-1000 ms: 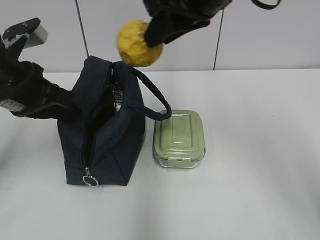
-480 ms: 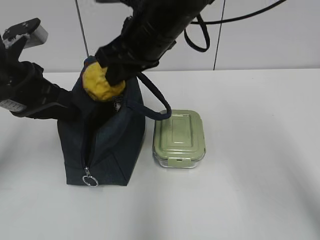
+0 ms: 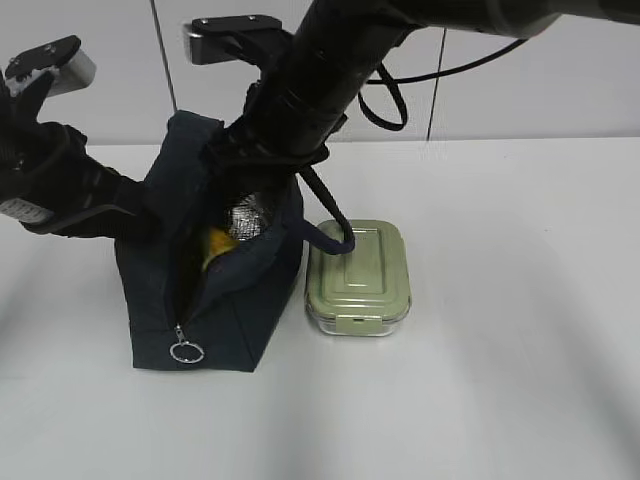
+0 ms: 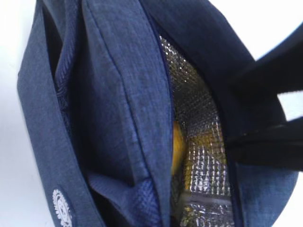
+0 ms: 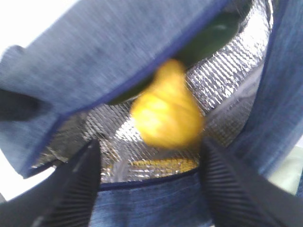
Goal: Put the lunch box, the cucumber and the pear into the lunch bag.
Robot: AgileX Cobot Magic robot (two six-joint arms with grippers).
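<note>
The navy lunch bag (image 3: 232, 300) stands open at the left, silver lining showing. My left gripper (image 3: 143, 216) holds the bag's left wall (image 4: 118, 94); its fingertips are hidden by fabric. My right gripper (image 3: 258, 172) is at the bag's mouth, open (image 5: 151, 187), with both fingers clear of the pear. The yellow pear (image 5: 166, 111) is blurred inside the bag, below the gripper; it also shows in the exterior view (image 3: 218, 243) and the left wrist view (image 4: 176, 146). The dark green cucumber (image 5: 213, 35) lies deeper in the bag. The sage-green lunch box (image 3: 358, 277) sits on the table right of the bag.
The bag's loop handle (image 3: 330, 215) hangs over the lunch box's left edge. The zipper's ring pull (image 3: 184, 351) hangs at the bag's front. The white table (image 3: 500, 330) stretches to the right and front.
My right gripper came down from above the bag to its mouth with the pear, then opened. The pear is now loose inside the bag. The left arm has not moved.
</note>
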